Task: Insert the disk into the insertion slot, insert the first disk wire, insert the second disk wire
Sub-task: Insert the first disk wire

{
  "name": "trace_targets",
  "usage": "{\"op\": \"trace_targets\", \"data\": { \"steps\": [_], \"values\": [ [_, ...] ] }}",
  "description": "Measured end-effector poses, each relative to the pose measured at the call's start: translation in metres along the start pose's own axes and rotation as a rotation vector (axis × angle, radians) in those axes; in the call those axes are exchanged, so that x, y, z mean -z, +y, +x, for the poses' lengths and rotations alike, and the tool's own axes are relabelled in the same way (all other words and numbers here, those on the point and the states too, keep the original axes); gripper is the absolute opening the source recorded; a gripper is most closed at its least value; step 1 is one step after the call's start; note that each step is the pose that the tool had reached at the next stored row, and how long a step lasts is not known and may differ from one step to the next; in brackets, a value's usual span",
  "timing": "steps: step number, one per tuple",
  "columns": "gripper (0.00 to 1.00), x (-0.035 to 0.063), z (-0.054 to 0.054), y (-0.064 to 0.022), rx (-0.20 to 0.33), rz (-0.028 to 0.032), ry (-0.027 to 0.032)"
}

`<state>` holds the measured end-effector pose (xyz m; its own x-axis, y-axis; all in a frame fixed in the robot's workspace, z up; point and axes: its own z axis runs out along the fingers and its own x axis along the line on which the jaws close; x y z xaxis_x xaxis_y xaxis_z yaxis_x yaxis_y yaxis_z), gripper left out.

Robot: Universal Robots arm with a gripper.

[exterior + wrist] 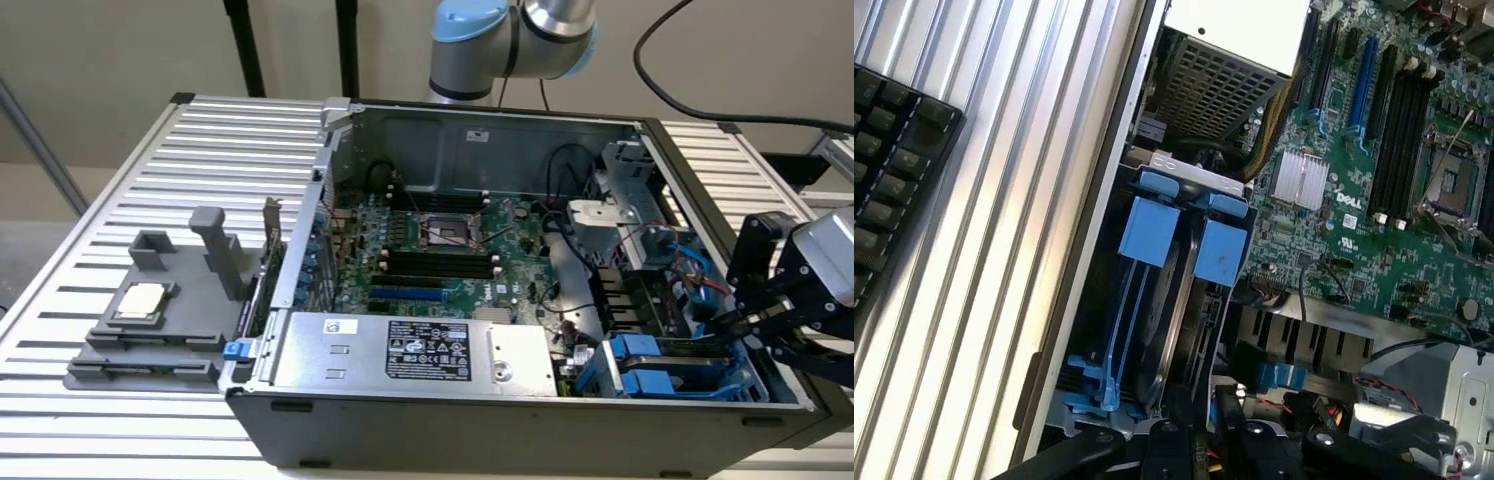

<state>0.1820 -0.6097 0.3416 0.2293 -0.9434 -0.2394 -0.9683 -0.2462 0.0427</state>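
1. The computer case (534, 300) lies open on the slatted desk (200, 160). The motherboard (441, 250) is bare, and a silver power supply (414, 350) sits along the case's near wall.
2. The disk (1179, 320) stands edge-on inside the insertion slot (681, 345), at the near corner of the case on the exterior view's right. Its blue carrier tabs (1149, 230) stick up at the cage mouth, so by my reading the first step looks done.
3. The gripper (747, 322) hangs over the case's right wall, just beside the slot and close above a tangle of cables (681, 265). Whether its fingers are spread or pinched on something, I cannot tell.
4. A keyboard (894, 190) lies on the desk outside the case wall.
5. Handling, as I judge it:
   - The disk is stiff and fairly heavy for its bulk, and it is easily hurt by knocks.
   - The blue frame's sides are the place to hold it, not the label face.
   - The wires are limp along their length and stiff only at the plug, so the plug body is the part to grip.
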Motion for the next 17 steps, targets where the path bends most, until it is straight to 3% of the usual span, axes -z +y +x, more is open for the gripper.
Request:
{"op": "trace_targets", "data": {
  "steps": [1, 6, 11, 14, 17],
  "values": [
    [0.17, -0.0001, 0.000, 0.0000, 0.000, 0.0003, -0.0011],
    [0.16, -0.0002, 0.000, 0.0003, 0.001, 0.0008, -0.0010],
    [0.16, 0.0048, -0.004, 0.0110, 0.000, 0.0014, 0.0034],
    [0.16, 0.0046, -0.006, 0.0183, 0.000, 0.0008, 0.0095],
    [0.16, 0.0041, -0.007, 0.0236, -0.003, -0.0021, 0.0245]
  ]
}}
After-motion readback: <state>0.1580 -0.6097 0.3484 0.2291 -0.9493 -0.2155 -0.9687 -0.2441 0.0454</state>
